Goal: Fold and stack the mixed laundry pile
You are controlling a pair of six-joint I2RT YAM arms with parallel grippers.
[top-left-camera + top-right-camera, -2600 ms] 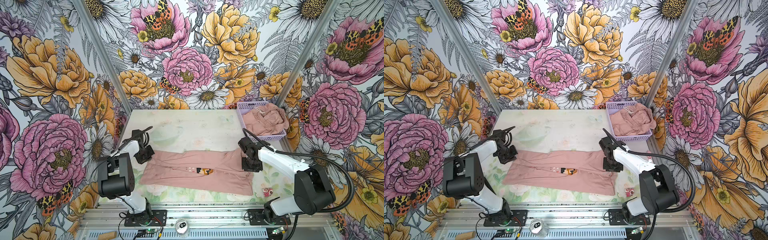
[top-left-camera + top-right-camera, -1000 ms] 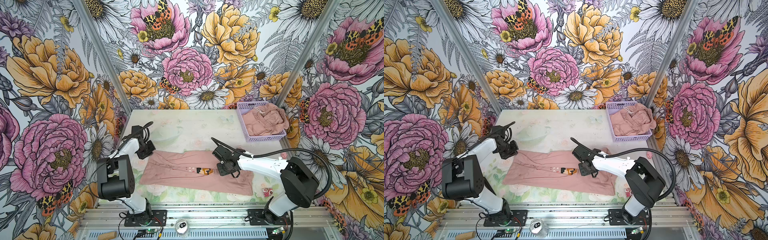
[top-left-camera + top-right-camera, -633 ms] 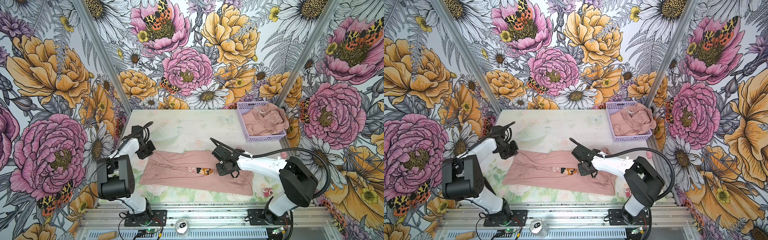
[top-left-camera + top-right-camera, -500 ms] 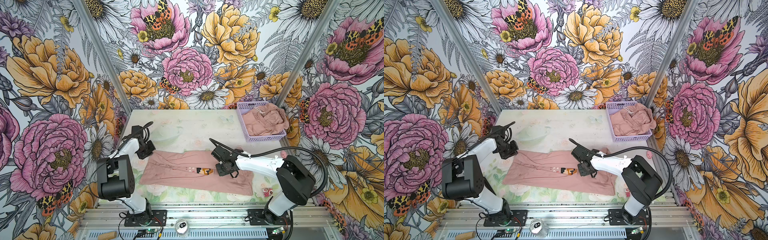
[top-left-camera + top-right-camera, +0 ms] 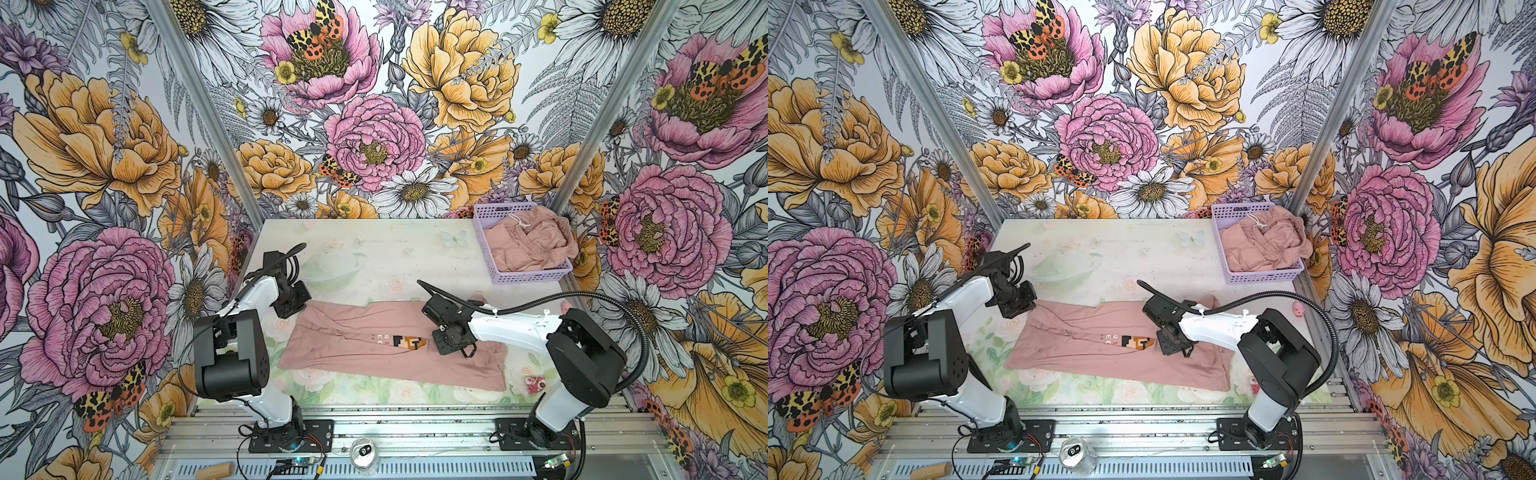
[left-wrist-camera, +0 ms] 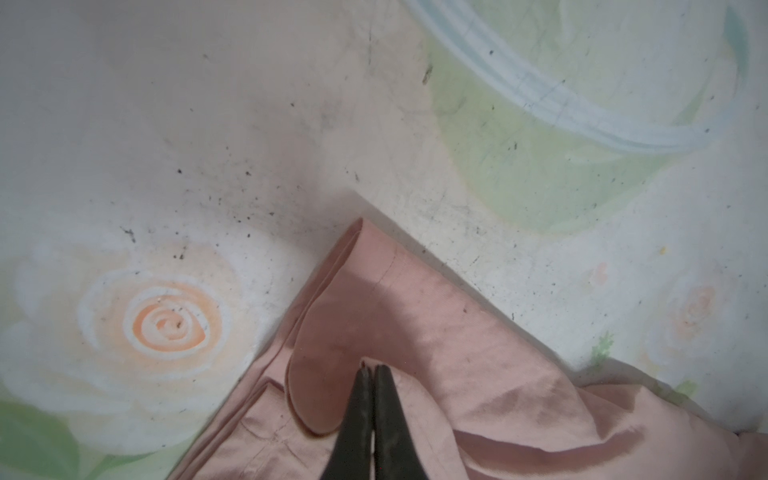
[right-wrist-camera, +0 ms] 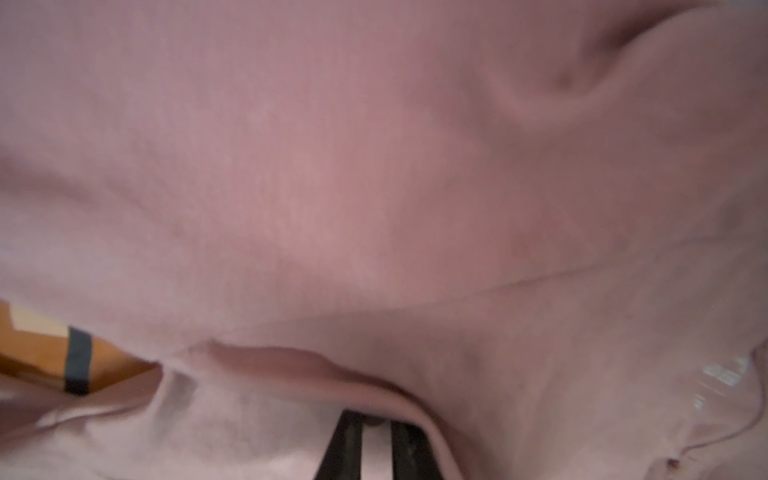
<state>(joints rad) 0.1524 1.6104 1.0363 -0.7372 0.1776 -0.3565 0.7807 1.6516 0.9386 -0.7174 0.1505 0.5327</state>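
A dusty-pink T-shirt (image 5: 357,347) (image 5: 1079,347) lies across the table in a long folded strip, its pixel-art print (image 5: 409,341) (image 5: 1138,342) showing in the fold. My left gripper (image 5: 300,308) (image 5: 1026,309) (image 6: 371,368) sits at the strip's far left corner, shut on a small peak of cloth. My right gripper (image 5: 452,349) (image 5: 1174,349) (image 7: 376,424) presses down just right of the print. Its fingers stand close together with a cloth fold pinched at the tips. A second pink garment (image 5: 528,243) (image 5: 1262,243) with a white drawstring lies crumpled in the lilac basket (image 5: 536,276) (image 5: 1262,276).
The basket stands at the table's back right corner. A small pink pig toy (image 5: 1298,308) lies by the right wall. A small red-and-white object (image 5: 534,382) rests near the front right. A can (image 5: 363,451) sits on the front rail.
My right gripper moved from the shirt's right end leftward to beside the print and narrowed its jaws on the cloth. My left gripper shifted slightly toward the back and stayed shut.
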